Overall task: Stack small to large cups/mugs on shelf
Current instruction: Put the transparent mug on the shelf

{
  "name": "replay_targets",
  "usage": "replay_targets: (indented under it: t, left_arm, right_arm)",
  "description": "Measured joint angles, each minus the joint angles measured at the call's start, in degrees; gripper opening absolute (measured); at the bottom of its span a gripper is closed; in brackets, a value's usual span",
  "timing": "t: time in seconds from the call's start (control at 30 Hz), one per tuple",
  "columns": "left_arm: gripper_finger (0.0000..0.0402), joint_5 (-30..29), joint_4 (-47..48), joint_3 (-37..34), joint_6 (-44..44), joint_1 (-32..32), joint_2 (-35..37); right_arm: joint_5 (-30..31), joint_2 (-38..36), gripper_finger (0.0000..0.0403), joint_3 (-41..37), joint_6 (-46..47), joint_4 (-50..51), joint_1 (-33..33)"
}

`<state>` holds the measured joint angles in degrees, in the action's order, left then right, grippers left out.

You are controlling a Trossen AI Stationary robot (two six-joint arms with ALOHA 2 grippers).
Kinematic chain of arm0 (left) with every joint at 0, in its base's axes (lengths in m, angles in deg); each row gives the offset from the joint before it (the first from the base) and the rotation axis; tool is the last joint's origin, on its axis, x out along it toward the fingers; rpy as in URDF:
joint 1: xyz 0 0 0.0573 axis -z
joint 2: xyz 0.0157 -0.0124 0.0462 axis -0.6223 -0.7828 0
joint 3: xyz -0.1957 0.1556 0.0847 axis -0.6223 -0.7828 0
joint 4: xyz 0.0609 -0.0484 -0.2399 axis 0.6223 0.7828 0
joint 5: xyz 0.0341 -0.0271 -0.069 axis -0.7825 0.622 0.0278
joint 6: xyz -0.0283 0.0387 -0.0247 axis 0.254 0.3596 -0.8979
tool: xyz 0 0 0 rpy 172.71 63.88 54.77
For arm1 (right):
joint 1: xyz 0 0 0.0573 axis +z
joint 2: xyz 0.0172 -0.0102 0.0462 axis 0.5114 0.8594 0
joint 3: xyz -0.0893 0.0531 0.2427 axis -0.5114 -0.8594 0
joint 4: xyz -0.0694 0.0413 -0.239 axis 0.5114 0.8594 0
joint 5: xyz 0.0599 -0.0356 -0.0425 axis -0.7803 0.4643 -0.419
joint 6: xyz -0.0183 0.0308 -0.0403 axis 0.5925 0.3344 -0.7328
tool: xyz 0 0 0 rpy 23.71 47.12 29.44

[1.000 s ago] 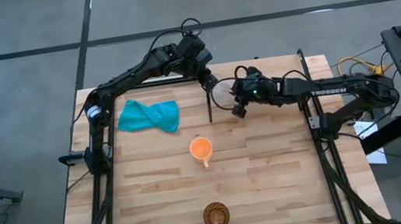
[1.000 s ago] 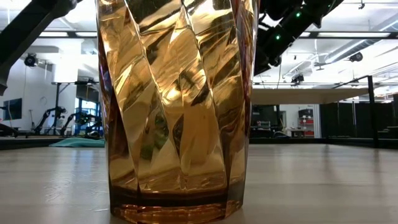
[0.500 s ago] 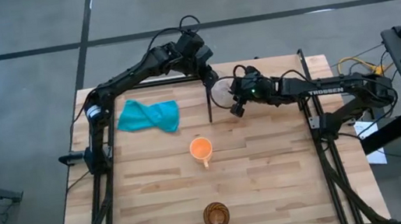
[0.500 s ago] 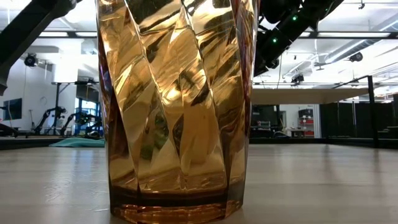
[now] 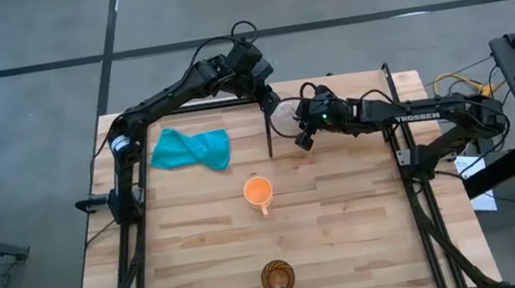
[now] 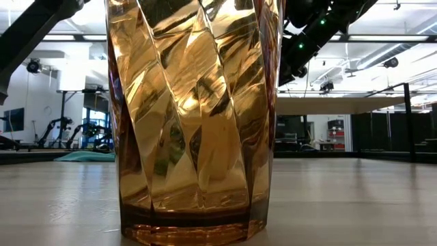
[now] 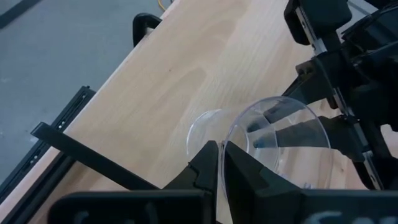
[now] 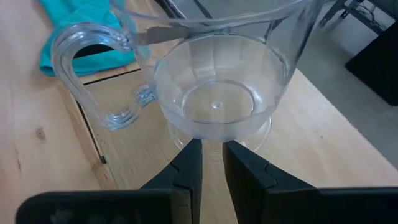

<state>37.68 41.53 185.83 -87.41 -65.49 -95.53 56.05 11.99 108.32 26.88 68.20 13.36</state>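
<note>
- Left gripper (image 5: 273, 104): pinches the glass cup's (image 5: 285, 118) rim over the shelf (image 7: 205, 74).
- Right gripper (image 5: 302, 130): fingers pressed near together, just beside the glass.
- Orange mug (image 5: 258, 192), brown cup (image 5: 277, 277): on the table, well apart from both grippers; stacking not yet done.

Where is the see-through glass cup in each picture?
High view: the clear glass cup is held in the air at the far edge of the table, between the left gripper and the right gripper.
Low view: not in it; the brown cup fills the middle.
Left wrist view: centre-right, its rim pinched in that arm's fingers.
Right wrist view: upper centre.
Shared landmark: the teal cloth, also in the right wrist view.
</note>
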Motion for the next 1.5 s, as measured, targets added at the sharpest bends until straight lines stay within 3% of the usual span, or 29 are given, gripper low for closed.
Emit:
replay_targets:
  t: [0.93,1.3,1.5]
  left_arm:
    - [0.0000,0.66,-0.19,-0.15,1.28,-0.31,0.00]
    - [0.0001,4.10,-0.40,-0.15,3.15,-0.61,0.00]
    - [0.0042,5.04,-0.52,-0.15,3.12,-1.07,0.00]
  right_arm:
    - [-0.93,0.00,0.0059,0.15,2.42,1.91,-0.25]
    - [-1.68,0.00,0.0059,0.13,2.57,2.15,-0.25]
    - [-2.13,0.00,0.0059,0.10,2.42,2.12,-0.29]
